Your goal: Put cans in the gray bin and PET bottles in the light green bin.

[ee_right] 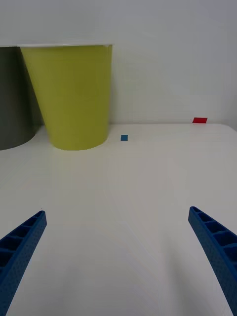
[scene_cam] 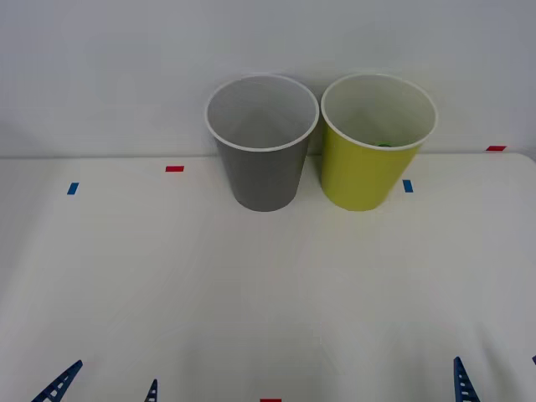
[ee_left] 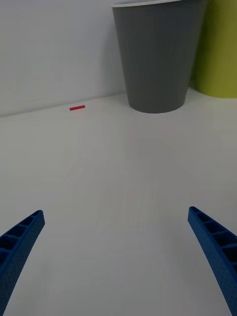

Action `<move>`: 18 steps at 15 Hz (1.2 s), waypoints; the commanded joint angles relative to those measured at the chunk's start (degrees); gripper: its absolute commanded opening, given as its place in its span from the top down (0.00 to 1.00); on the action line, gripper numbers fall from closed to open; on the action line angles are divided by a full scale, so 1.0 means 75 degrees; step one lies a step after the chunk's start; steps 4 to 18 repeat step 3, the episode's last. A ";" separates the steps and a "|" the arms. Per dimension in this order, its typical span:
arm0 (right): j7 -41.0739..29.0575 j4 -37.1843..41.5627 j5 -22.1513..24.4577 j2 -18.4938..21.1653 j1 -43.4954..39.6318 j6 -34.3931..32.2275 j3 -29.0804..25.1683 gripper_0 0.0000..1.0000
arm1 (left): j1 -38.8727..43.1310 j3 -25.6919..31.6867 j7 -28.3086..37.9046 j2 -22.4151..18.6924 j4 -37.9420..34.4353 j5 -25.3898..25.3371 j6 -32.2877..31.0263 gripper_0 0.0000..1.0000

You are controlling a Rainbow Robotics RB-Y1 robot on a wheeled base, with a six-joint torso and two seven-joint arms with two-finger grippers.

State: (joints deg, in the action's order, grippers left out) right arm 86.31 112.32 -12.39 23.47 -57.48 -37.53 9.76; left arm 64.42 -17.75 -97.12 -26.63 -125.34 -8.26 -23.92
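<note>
The gray bin point(scene_cam: 263, 159) and the light green bin point(scene_cam: 370, 163) stand side by side, upright, at the back of the white table point(scene_cam: 268, 293). A small speck of green point(scene_cam: 383, 144) shows inside the light green bin, just above its near rim; it is too small to tell whether it is a PET bottle. Cans are out of view. My left gripper point(scene_cam: 105, 387) is open at the table's front left, empty, facing the gray bin point(ee_left: 157, 54). At the front right, my right gripper point(scene_cam: 498, 377) is open and empty, facing the light green bin point(ee_right: 71, 94).
Small red point(scene_cam: 174, 168) and blue point(scene_cam: 73, 188) tape marks dot the table. A white wall rises right behind the bins. The wide stretch of table between the grippers and the bins is bare.
</note>
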 commanded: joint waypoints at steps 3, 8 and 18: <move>0.0000 0.0000 0.0000 0.0000 0.0000 0.0000 0.0000 0.00 | 0.0000 0.0000 0.0000 0.0000 0.0000 -0.0001 0.0002 0.00; 0.0000 0.0000 0.0000 0.0000 0.0000 0.0000 0.0000 0.00 | 0.0000 0.0000 0.0000 0.0000 0.0000 -0.0001 0.0002 0.00; 0.0000 0.0000 0.0000 0.0000 0.0000 0.0000 0.0000 0.00 | 0.0000 0.0000 0.0000 0.0000 0.0000 -0.0001 0.0002 0.00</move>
